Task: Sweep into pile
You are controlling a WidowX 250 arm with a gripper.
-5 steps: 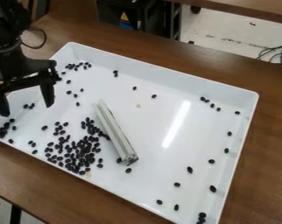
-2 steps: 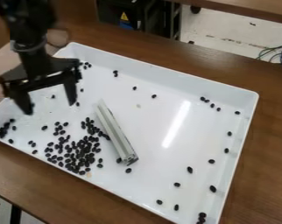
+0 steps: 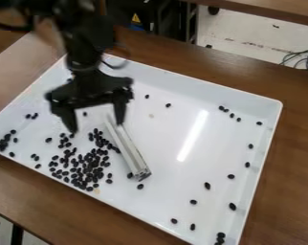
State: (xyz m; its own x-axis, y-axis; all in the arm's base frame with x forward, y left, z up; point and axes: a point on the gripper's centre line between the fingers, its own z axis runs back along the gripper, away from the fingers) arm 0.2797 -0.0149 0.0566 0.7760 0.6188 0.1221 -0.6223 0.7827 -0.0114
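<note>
The black gripper (image 3: 96, 127) hangs over the white tray (image 3: 166, 196) at ten to eleven o'clock from its middle, its fingers (image 3: 120, 112) spread wide open with nothing between them. One finger lines up with the upper end of a slotted metal bar (image 3: 128, 149); whether they touch, I cannot tell. The bar lies flat just off the middle, pointing from eleven towards five o'clock. Beside it, at eight o'clock, sits the main pile of black beans (image 3: 86, 168), loosely heaped. Stray beans lie at nine, two, four and five o'clock. The tray rests on a brown wooden table (image 3: 291, 167).
</note>
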